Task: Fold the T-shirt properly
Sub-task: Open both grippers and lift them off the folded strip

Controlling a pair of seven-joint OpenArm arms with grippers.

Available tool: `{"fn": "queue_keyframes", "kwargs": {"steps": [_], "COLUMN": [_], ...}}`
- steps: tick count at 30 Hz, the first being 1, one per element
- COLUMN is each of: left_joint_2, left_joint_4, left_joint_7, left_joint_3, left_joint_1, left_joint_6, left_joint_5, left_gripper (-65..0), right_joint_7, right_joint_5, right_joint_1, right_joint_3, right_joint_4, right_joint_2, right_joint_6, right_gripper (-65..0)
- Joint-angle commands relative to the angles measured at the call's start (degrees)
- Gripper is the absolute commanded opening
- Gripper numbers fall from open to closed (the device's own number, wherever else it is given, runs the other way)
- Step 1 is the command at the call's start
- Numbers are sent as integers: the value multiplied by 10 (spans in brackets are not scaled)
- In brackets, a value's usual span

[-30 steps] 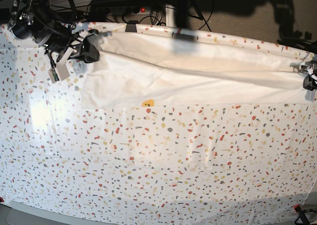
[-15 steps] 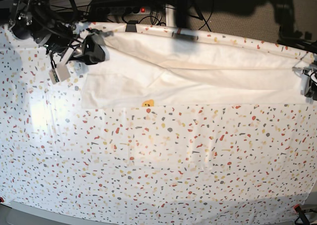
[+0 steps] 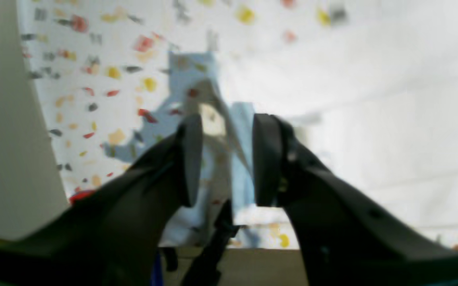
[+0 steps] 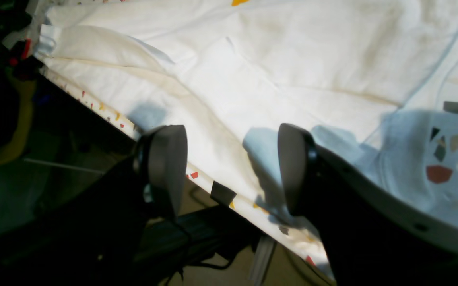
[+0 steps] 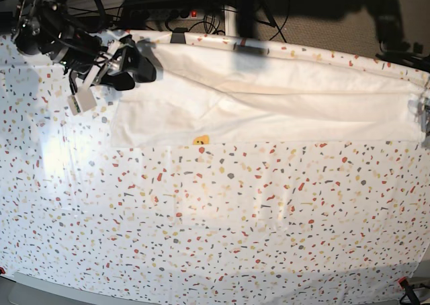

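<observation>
The T-shirt (image 5: 282, 103) lies as a long white folded band along the table's far edge, with a bit of yellow print (image 5: 200, 140) peeking out at its near hem. My right gripper (image 5: 143, 67) hovers over the shirt's left end. In the right wrist view it (image 4: 229, 169) is open, and nothing sits between its fingers above the white cloth (image 4: 272, 59). My left gripper (image 5: 424, 113) is at the shirt's right end, mostly cut off by the frame. The blurred left wrist view shows it (image 3: 227, 159) open over the tablecloth, with the shirt (image 3: 372, 99) to its right.
The speckled tablecloth (image 5: 222, 211) covers the whole table in front of the shirt. Cables and a power strip (image 5: 175, 9) sit behind the far edge, and a clip (image 5: 178, 36) holds the tablecloth there. A red clamp (image 5: 405, 283) is at the near right corner.
Both grippers have opened and let go of the shirt. The right gripper has moved a little right, over the shirt's left end. The left gripper has drawn back toward the right edge.
</observation>
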Motion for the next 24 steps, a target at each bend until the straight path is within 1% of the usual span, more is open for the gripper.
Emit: {"fn": "queue_keyframes", "kwargs": {"steps": [1,3,5,7,10,12,14,17,19,22,24], "left_joint_2": [-24,-32,-33,-33,-33,-33,-31,-23,-15,-7,-3], "left_joint_4": [-11,-52,-107,-176,-280,-335,-369,-393,-393,-392,-391], "left_joint_7": [6,43,88,104,89,79,79,77,77,80,90], "left_joint_3": [-7,-7,-7,-7,-7,-7,-7,-7,-7,-7,-7], "left_joint_1": [-23,-57,-92,-123,-157,-165,-164,-163,-163,-163,-165], "left_joint_6": [-1,-19,-44,-53,-54,-58,-82,-84,-84,-84,-84], "left_joint_5": [-21,-70,-120,-151,-166,-165,-166,-167,-176,-233,-261], "left_gripper": [-430,-430,-429,-414,-373,-330,-278,-218,-207,-208,-207], "right_joint_7": [7,6,7,6,6,5,6,5,5,5,5], "right_joint_5": [18,18,18,22,48,58,59,59,59,59,59], "right_joint_1": [3,2,3,3,2,2,2,2,2,2,1], "right_joint_3": [2,2,2,2,2,2,2,2,2,2,2], "right_joint_4": [11,11,11,11,11,11,11,11,11,11,11], "right_joint_2": [5,5,5,5,5,5,5,5,5,5,7], "right_joint_6": [3,3,3,3,3,3,3,3,3,3,3], "right_gripper": [-287,-287,-287,-287,-287,-287,-287,-287,-287,-288,-288]}}
